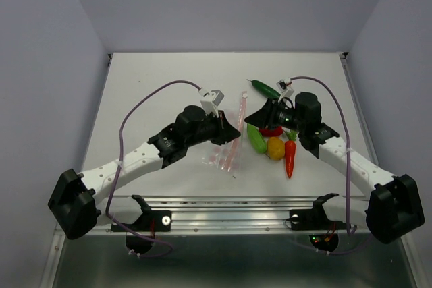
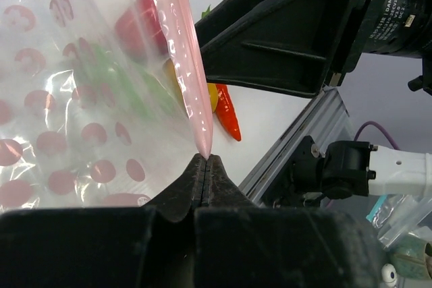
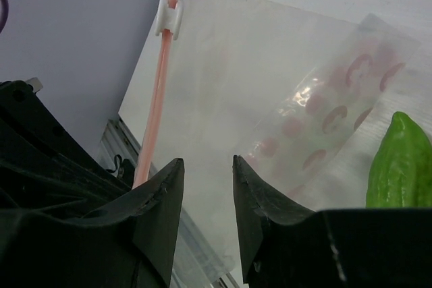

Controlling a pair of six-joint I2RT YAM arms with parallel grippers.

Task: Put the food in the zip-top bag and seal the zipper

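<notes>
The clear zip-top bag (image 1: 223, 154) with pink marks is held up above mid-table, its pink zipper (image 1: 241, 108) running away from me. My left gripper (image 1: 234, 133) is shut on the zipper strip (image 2: 185, 59), pinching its end at the fingertips (image 2: 204, 158); the bag (image 2: 61, 99) hangs to the left. My right gripper (image 1: 252, 118) is open and empty just right of the strip; its view shows the zipper (image 3: 156, 106), a white slider (image 3: 169, 16) and the bag (image 3: 283, 79). The food lies outside the bag to its right: cucumber (image 1: 264, 88), pod (image 1: 256, 139), pepper (image 1: 271, 130), yellow piece (image 1: 275, 148), carrot (image 1: 290, 157).
The metal rail (image 1: 229, 204) runs along the table's near edge. Purple cables (image 1: 135, 109) arch over both arms. The right arm's black body (image 2: 297, 32) hangs close above the left gripper. The pod (image 3: 399, 163) lies right of the right gripper's fingers.
</notes>
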